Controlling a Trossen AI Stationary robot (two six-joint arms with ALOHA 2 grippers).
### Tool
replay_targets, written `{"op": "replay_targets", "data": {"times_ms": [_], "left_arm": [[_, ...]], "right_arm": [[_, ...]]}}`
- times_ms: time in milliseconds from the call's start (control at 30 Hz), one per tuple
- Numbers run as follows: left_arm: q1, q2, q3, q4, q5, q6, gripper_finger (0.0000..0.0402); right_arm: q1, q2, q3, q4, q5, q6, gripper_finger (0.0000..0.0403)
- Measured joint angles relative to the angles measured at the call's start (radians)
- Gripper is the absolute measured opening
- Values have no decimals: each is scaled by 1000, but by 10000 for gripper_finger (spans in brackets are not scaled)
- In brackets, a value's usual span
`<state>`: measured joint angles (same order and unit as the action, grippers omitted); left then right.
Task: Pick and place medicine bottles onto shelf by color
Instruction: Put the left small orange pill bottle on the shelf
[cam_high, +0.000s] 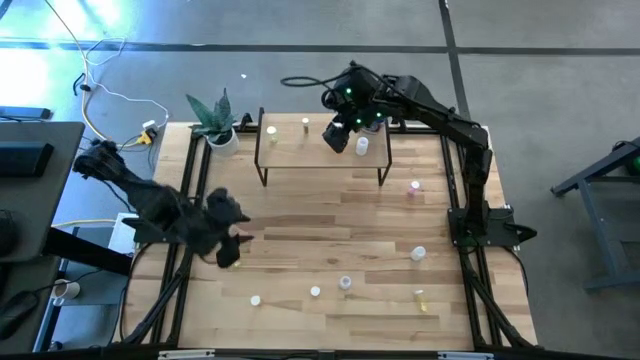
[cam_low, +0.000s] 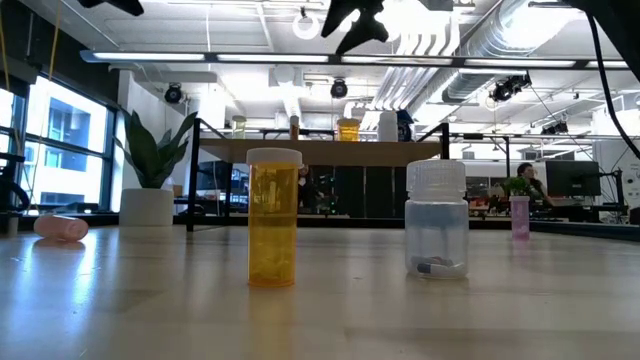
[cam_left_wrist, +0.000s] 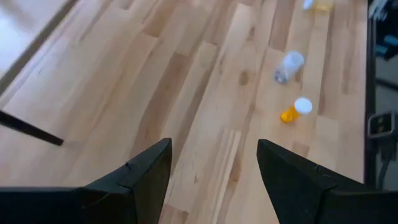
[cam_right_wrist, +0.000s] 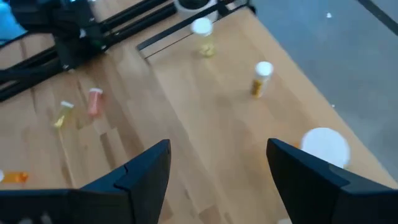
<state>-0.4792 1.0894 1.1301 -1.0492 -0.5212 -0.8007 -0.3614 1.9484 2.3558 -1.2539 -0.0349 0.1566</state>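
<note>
Bottles (cam_high: 345, 283) mostly dot our table's front and right edges while four stand on the shelf (cam_high: 320, 150), so much sorting remains, our right gripper (cam_high: 342, 128) open above it, left gripper (cam_high: 232, 238) open, empty, near the left edge.

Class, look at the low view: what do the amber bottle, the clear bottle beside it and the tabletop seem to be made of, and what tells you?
Amber bottle: probably translucent plastic, glossy; light glows through its orange wall, under an opaque white cap.
Clear bottle: likely clear plastic with a slight blue tint; something small at its bottom shows through, and the white cap is ribbed.
Tabletop: light wood in joined strips with visible grain; smooth, slightly shiny finish.
</note>
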Motion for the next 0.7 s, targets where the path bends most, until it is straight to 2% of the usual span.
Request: {"op": "replay_targets", "data": {"times_ms": [367,700], "left_arm": [[-179,240,0,7,-4,-87,227],[-303,345,0,46,17,-196,227]], "right_arm": [[51,0,0,-29,0,35,256],[81,0,-1,-52,0,56,256]]}}
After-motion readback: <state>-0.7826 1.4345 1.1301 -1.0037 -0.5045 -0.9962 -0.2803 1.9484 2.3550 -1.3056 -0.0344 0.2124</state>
